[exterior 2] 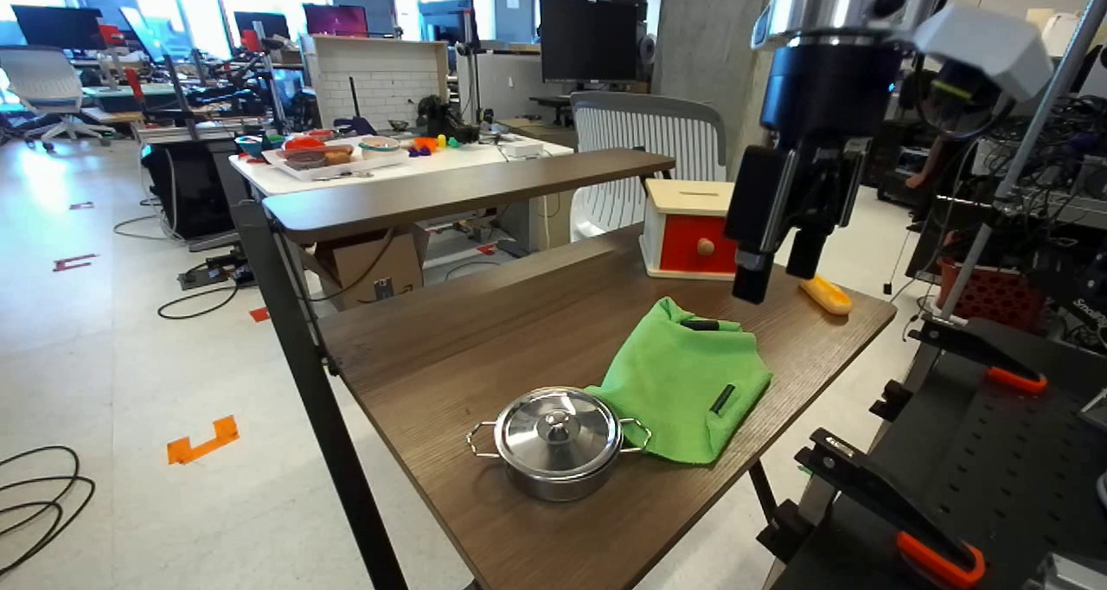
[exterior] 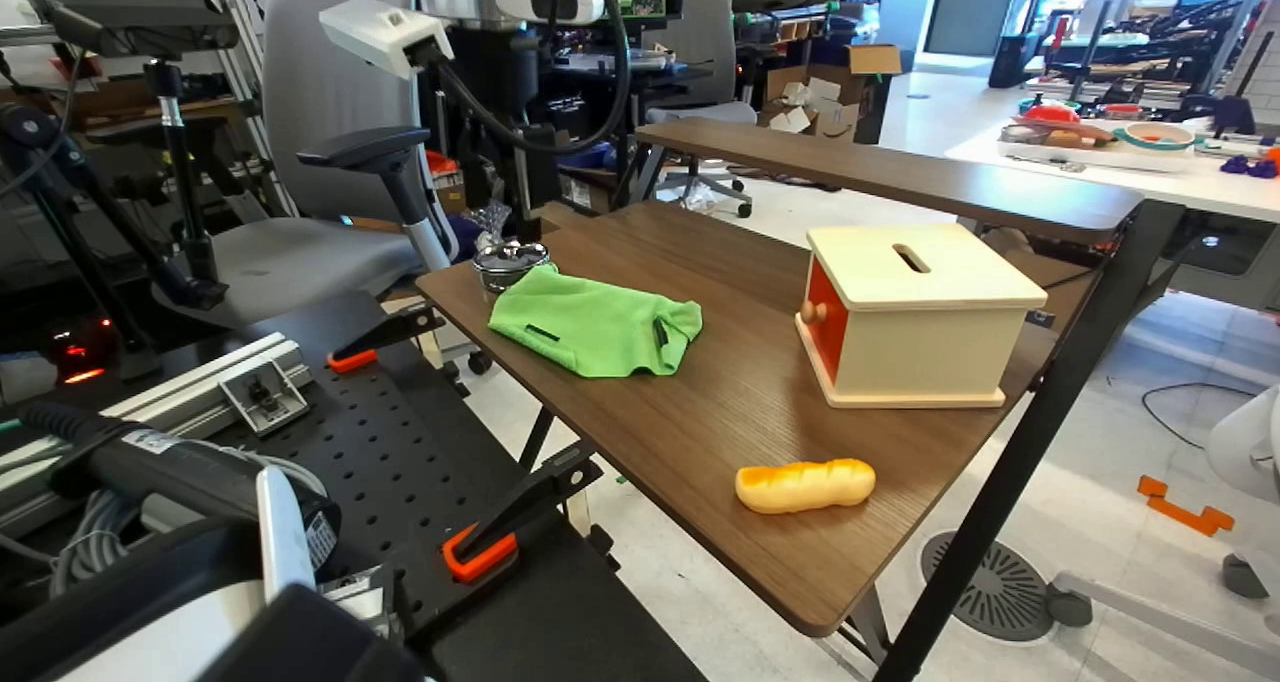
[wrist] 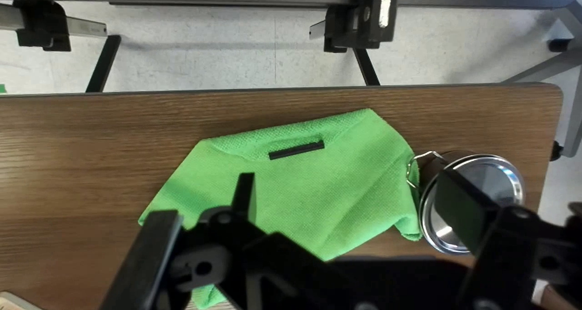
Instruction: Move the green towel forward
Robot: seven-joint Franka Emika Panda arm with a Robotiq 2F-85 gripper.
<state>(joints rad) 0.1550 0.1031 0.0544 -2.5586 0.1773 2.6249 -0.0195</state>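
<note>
The green towel (exterior: 600, 324) lies rumpled and partly folded on the brown table (exterior: 720, 407), near its long edge. It also shows in an exterior view (exterior 2: 683, 387) and in the wrist view (wrist: 318, 196). Two short black strips show on it. My gripper (exterior 2: 778, 272) hangs above the table, fingers pointing down and well apart, with nothing between them. In the wrist view the gripper (wrist: 353, 201) has one finger over the towel and the other over the pot lid. The fingers are above the towel, not touching it. The gripper hides the towel's lower part there.
A lidded metal pot (exterior 2: 558, 443) stands beside the towel, one handle overlapping its edge. A wooden box (exterior: 920, 322) with a red front and a yellow toy bread (exterior: 805, 486) are toward the other end. A raised shelf (exterior 2: 467, 194) runs along one side; a black clamped bench (exterior: 400, 432) opposite.
</note>
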